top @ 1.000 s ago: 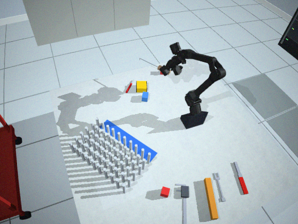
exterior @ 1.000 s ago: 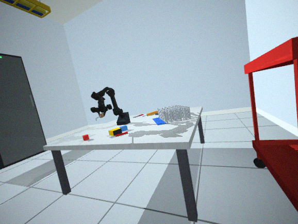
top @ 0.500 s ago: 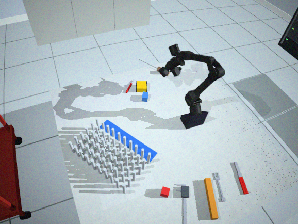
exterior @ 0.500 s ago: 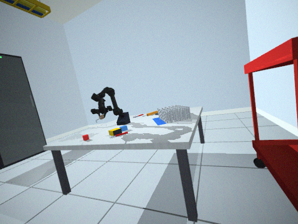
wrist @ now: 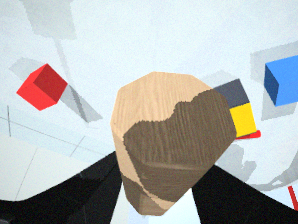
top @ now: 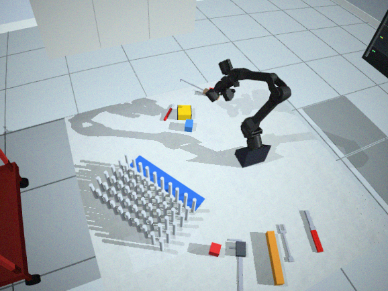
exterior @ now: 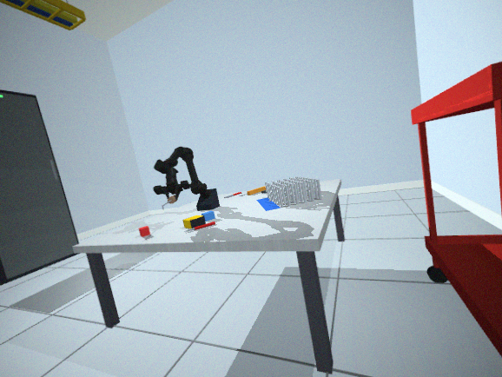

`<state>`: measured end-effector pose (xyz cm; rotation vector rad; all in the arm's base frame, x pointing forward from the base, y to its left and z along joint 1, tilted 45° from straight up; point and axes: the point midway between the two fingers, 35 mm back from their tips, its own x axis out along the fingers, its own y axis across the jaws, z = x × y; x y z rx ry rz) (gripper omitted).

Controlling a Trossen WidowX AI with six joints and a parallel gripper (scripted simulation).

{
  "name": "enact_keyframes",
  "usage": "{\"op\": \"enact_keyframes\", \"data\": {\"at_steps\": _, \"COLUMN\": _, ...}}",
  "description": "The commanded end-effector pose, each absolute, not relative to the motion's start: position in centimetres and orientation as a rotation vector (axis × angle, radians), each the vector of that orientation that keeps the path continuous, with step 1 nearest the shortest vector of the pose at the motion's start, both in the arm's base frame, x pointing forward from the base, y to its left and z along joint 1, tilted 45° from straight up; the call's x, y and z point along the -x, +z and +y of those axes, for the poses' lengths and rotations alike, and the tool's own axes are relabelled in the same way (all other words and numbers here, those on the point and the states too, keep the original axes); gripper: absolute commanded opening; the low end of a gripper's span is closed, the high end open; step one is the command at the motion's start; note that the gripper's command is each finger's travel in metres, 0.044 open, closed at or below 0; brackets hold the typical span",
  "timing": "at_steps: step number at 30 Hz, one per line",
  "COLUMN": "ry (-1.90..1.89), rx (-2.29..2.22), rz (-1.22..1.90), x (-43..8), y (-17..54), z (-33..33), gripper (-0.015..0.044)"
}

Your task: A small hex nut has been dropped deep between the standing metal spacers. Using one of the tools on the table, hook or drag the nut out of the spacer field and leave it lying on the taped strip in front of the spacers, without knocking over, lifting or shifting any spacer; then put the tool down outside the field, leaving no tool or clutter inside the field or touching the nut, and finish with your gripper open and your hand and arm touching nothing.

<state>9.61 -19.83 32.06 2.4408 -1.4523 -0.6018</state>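
A thin metal hook tool with a faceted wooden handle [top: 205, 91] [exterior: 172, 199] [wrist: 172, 135] is held aloft by the gripper [top: 219, 96] [exterior: 169, 194], well apart from the upright metal spacers [top: 143, 201] [exterior: 293, 191].

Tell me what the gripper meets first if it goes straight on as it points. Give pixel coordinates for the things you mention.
Probably the table top [top: 218, 134] [exterior: 167, 239] [wrist: 150, 45], with the held wooden-handled hook [top: 205, 91] [exterior: 172, 199] [wrist: 165, 115] touching down first; its handle hides the spot straight ahead, so something there can't be ruled out.
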Motion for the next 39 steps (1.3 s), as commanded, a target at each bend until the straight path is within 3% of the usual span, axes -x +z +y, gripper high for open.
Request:
{"op": "enact_keyframes", "data": {"at_steps": 1, "ry": -0.610, "rx": -2.444, "rz": -1.441, "x": -9.9, "y": 31.6, "z": -20.3, "gripper": 0.0000}}
{"op": "enact_keyframes", "data": {"at_steps": 39, "ry": -0.611, "rx": -2.443, "rz": -1.440, "x": -10.4, "y": 29.4, "z": -23.1, "gripper": 0.0000}}
